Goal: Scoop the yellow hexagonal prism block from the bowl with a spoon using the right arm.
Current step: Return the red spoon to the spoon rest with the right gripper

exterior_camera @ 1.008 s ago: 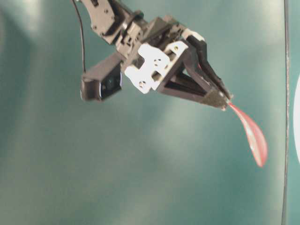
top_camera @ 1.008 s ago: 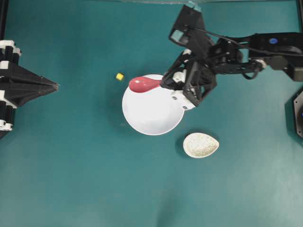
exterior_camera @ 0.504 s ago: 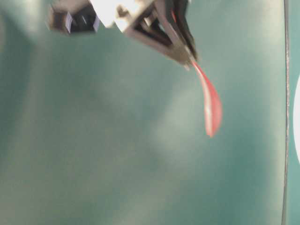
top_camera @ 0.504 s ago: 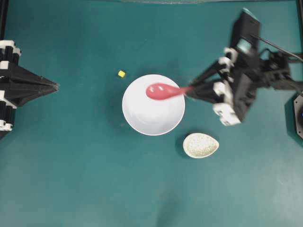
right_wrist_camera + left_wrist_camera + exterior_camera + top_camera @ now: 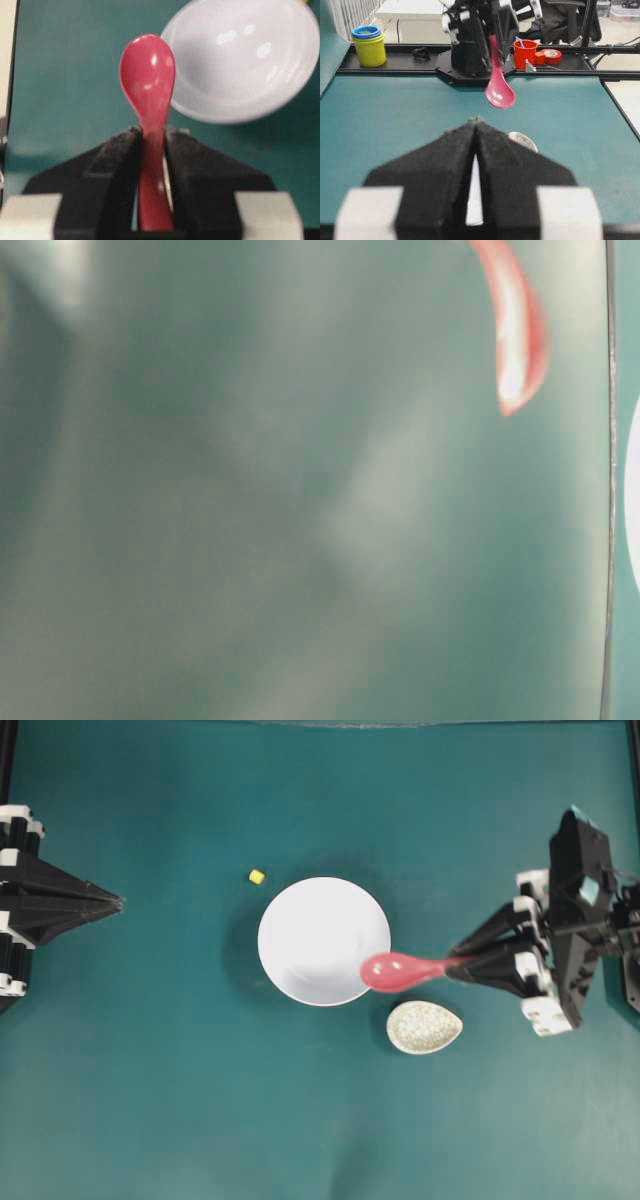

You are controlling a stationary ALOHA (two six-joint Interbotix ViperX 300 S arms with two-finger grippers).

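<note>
The yellow hexagonal prism block [image 5: 256, 876] lies on the teal table, just up-left of the bowl [image 5: 310, 935] and outside it. The white bowl [image 5: 240, 60] looks empty. My right gripper [image 5: 455, 965] [image 5: 152, 132] is shut on the handle of the pinkish-red spoon [image 5: 388, 972] [image 5: 147, 75]. The spoon's head hangs over the bowl's lower right rim and points left. It shows blurred in the table-level view as the spoon [image 5: 512, 330] and from the front as the spoon [image 5: 499, 90]. My left gripper [image 5: 118, 903] [image 5: 476, 120] rests shut and empty at the far left.
A small speckled beige dish [image 5: 424, 1026] [image 5: 525, 141] sits on the table below the spoon's head, right of the bowl. Beyond the table's far edge stand a red cup [image 5: 525, 52], stacked yellow cups [image 5: 367, 45] and a tape roll [image 5: 551, 54].
My right arm has pulled back to the right and downward, carrying the spoon from the bowl's upper left rim across to its lower right rim. The left arm has not moved.
</note>
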